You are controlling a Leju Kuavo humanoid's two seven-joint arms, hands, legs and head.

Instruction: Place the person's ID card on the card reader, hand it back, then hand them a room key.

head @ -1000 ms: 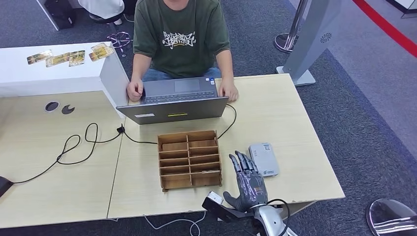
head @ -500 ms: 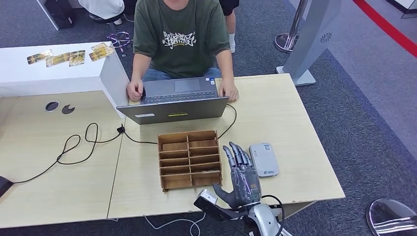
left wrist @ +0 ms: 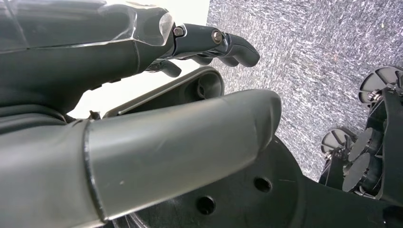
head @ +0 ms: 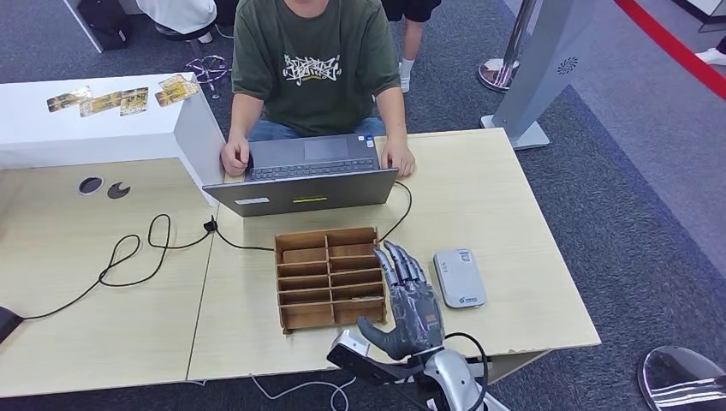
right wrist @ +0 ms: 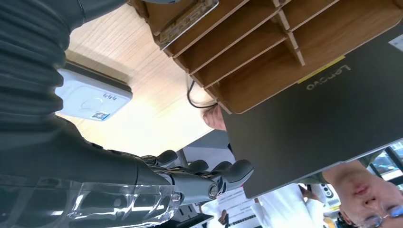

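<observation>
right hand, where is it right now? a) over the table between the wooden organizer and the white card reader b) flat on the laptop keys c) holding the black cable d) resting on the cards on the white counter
a: in the head view the right hand is open, fingers extended, between the wooden organizer and the white card reader, holding nothing.

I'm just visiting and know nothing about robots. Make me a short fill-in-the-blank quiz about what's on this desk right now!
1. The robot's right hand hovers between the wooden organizer and the white ____.
2. The person has both hands on an open ____.
3. The right hand's fingers are spread and hold ____.
4. A black ____ snakes across the table.

Missing words: card reader; laptop; nothing; cable
</observation>
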